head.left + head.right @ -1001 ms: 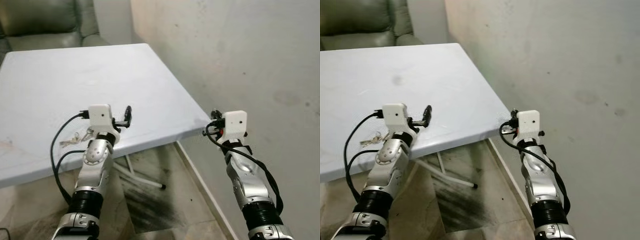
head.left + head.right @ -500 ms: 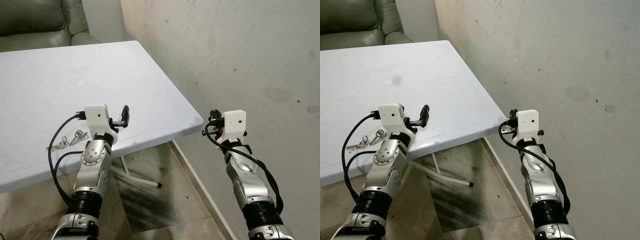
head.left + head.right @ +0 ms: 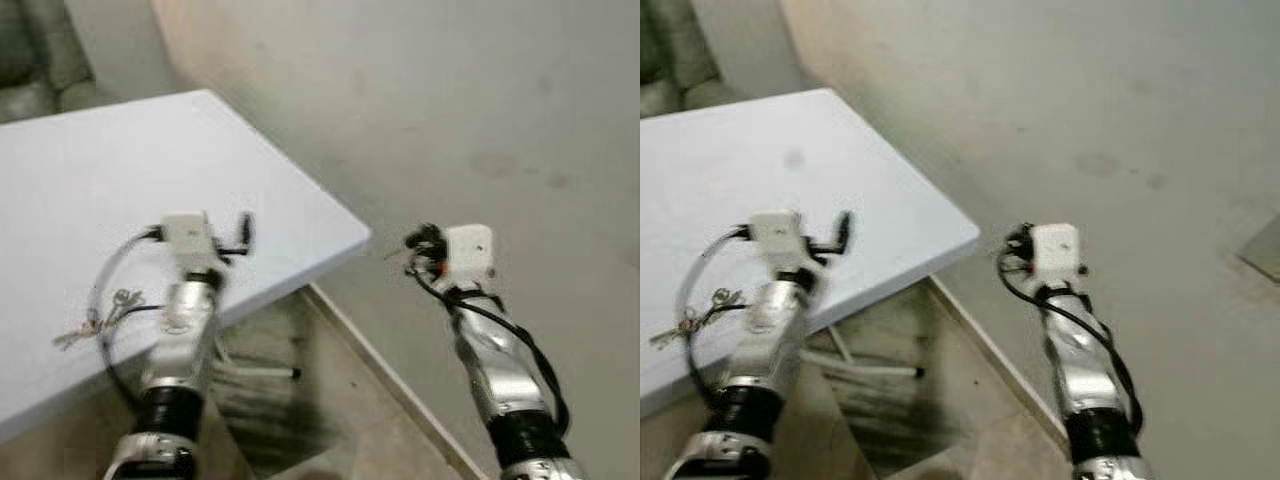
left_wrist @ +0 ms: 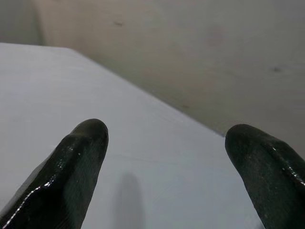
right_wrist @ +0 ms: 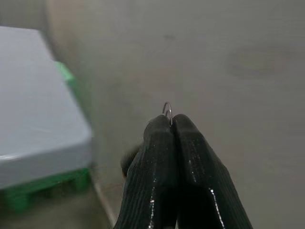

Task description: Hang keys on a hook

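My right gripper [image 5: 172, 125] hovers off the table's corner, facing the bare grey plaster wall [image 3: 480, 90], its black fingers [image 5: 157, 157] pressed together with a thin silver wire ring [image 5: 167, 110] poking out at their tips. My left gripper [image 4: 167, 157] hangs over the flat white plastic table [image 3: 90, 180] near its front edge, fingers [image 4: 78, 162] spread wide and holding nothing. A bunch of silver metal keys [image 3: 100, 315] lies on the table by that front edge, just beside my left forearm.

The worry: I cannot make out a hook on the wall, and the head views are blurred, so reaching now would be blind. The ring is pinched only at the very tips; a bump against the wall could knock it loose. I judge too that the keys on the table may be what needs hanging, and my cable loops close to them and could drag them off the edge.

Against half a second ago the whole picture has swung toward the wall, so the camera has turned; the sofa has almost left the frame, and the keys sit where they were on the table.
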Controlling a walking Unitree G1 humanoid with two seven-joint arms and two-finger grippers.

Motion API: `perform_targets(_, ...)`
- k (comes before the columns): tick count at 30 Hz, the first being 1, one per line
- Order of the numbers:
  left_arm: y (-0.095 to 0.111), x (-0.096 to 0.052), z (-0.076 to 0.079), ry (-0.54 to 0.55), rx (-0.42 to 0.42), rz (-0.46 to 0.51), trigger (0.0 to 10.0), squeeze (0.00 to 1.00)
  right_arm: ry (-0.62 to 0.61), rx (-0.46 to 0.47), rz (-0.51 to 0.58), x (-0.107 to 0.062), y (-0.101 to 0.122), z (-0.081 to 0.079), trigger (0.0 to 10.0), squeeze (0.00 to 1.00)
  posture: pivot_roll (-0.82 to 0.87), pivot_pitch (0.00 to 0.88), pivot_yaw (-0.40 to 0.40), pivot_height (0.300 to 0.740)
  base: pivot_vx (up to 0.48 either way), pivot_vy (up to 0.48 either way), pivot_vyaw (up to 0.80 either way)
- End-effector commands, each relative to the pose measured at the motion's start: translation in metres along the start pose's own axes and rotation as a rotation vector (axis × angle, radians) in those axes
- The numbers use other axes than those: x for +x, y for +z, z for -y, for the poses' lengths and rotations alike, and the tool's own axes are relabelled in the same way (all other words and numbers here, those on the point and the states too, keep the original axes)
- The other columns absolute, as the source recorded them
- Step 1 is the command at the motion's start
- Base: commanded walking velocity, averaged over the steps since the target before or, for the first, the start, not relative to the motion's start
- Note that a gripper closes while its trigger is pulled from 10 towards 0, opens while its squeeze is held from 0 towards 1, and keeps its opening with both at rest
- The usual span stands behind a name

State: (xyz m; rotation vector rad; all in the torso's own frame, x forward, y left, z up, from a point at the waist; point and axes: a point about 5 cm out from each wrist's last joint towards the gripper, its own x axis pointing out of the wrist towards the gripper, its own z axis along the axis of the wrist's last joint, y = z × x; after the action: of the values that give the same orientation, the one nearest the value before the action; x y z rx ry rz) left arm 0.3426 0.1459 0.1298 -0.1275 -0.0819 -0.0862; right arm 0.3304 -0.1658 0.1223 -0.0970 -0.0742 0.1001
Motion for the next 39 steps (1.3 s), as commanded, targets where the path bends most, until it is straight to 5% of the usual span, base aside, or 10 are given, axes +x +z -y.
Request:
perform_targets(1,0.0052,-0.0003,-0.0092,0.026,0.018,0.011,10.0,0.0,0.008,0.014,0.019,0.003,0.0064,-0.0054,10.0,0.0,0.12,0.0,-0.042,0.74,0.0,0.0,-0.66)
perform_targets(39,0.0043,-0.0012,-0.0077,0.016,0.015,0.004,10.0,0.0,-0.028,0.016,0.01,0.0006,0.0077,0.0007,10.0,0.0,0.1,0.0,-0.042,0.74,0.0,0.0,-0.65)
